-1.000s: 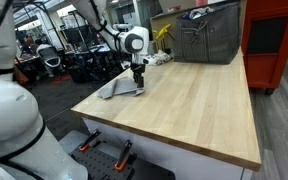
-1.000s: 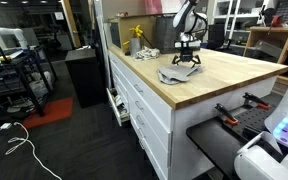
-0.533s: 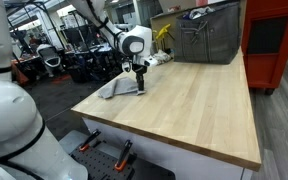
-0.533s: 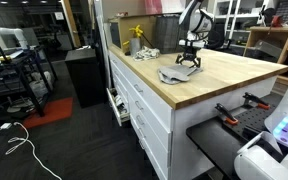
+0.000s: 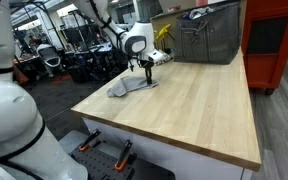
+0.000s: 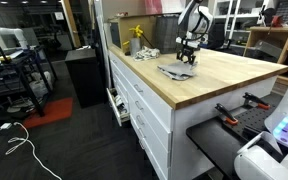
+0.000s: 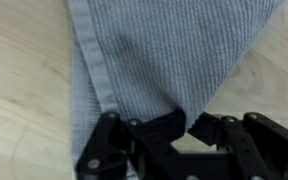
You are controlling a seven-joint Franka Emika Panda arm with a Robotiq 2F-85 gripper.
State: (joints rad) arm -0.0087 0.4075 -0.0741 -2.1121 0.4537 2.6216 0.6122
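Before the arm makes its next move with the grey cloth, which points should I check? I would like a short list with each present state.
1. Pincer shut on the grey cloth: ok.
2. Cloth edge sits inside the jaws, wrist view: ok.
3. Rest of the cloth lies on the wooden table: ok.
4. Nothing lies on top of the cloth: ok.
5. Fabric bag stands apart from the cloth: ok.
6. Grip firm enough to hold: cannot tell.

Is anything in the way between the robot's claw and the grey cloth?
No, nothing visible is. In the wrist view the gripper is shut right on a fold of the grey cloth, which lies on the wooden table.
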